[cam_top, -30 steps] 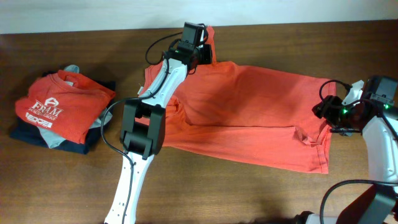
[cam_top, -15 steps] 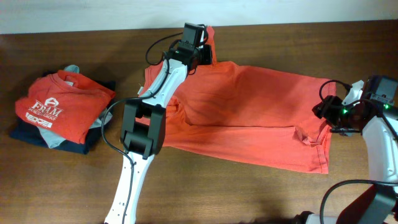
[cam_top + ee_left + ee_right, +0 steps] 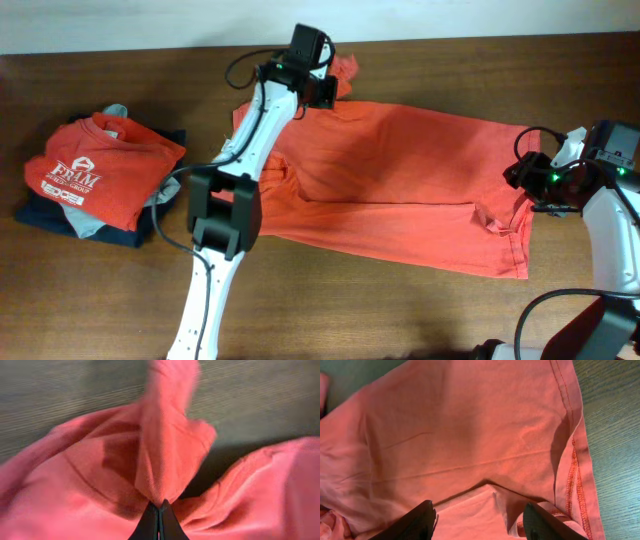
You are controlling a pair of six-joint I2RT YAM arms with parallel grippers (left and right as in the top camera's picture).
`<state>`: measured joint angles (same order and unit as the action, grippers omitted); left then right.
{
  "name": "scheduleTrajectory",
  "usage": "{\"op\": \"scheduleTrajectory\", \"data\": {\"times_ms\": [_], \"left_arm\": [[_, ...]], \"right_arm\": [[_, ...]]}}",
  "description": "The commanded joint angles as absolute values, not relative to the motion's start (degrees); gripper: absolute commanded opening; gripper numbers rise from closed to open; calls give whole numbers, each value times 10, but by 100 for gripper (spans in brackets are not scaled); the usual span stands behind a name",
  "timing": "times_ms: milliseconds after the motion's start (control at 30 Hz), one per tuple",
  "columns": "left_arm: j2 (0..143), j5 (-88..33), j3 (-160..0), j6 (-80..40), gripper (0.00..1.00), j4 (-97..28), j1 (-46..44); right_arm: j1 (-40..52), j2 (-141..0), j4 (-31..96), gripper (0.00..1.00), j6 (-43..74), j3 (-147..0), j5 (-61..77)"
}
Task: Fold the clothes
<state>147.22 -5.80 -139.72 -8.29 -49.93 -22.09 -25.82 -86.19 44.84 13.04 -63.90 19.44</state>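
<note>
Dark wooden table [image 3: 400, 310], pale wall [image 3: 100, 25] behind; coral-red T-shirt [image 3: 400, 190] spread across it.
Left gripper [image 3: 159, 510] clenched on a raised shirt fold just ahead of its fingertips; right gripper [image 3: 480, 510] spread wide, shirt beneath. Folded stack [image 3: 90, 170] has its lower garments mostly covered.

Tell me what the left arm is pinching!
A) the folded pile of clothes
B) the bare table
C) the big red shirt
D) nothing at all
C: in the left wrist view the left jaws are shut on a raised fold of the big red shirt, and from overhead that arm sits at the shirt's top edge, well away from the folded pile.
</note>
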Motion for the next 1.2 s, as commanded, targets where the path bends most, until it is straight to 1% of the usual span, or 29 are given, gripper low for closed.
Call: {"op": "scheduleTrajectory", "data": {"times_ms": [0, 200, 267, 433, 467, 533, 567, 600, 633, 733, 767, 833, 900, 967, 1033, 1167], "left_arm": [[1406, -47, -1419, -61, 0, -553, -224], [1393, -46, -1419, -61, 0, -660, -229], [1394, -46, -1419, -61, 0, -718, -230], [1394, -46, -1417, -61, 1, -791, -235], [1394, -42, -1417, -61, 2, -804, -237], [1394, -19, -1417, -61, 8, -820, -239], [1394, 3, -1418, -60, 17, -815, -240], [1394, 21, -1418, -52, 28, -800, -240], [1394, 34, -1418, -36, 37, -777, -240], [1395, 44, -1417, 38, 51, -679, -237], [1397, 43, -1417, 55, 53, -648, -235], [1407, 42, -1414, 88, 53, -579, -232], [1424, 30, -1414, 112, 53, -549, -231], [1446, -8, -1414, 153, 52, -535, -231], [1472, -53, -1414, 205, 49, -532, -232], [1503, -57, -1414, 229, 48, -529, -236]], "right_arm": [[-255, -857, 447, 61, 125, -647, 188], [-255, -857, 447, 62, 125, -647, 188], [-255, -857, 447, 62, 125, -647, 188], [-255, -857, 447, 62, 125, -647, 188], [-255, -857, 447, 62, 125, -647, 188], [-255, -857, 447, 62, 125, -647, 188], [-255, -857, 447, 62, 125, -647, 188], [-255, -857, 447, 62, 125, -647, 188], [-255, -857, 446, 62, 125, -647, 188], [-255, -857, 443, 62, 125, -647, 188], [-255, -857, 443, 62, 125, -647, 188], [-255, -857, 443, 62, 125, -647, 188], [-255, -857, 443, 62, 125, -647, 188], [-255, -857, 443, 62, 125, -647, 188], [-255, -857, 443, 62, 125, -647, 188], [-255, -857, 443, 62, 125, -647, 188]]}}
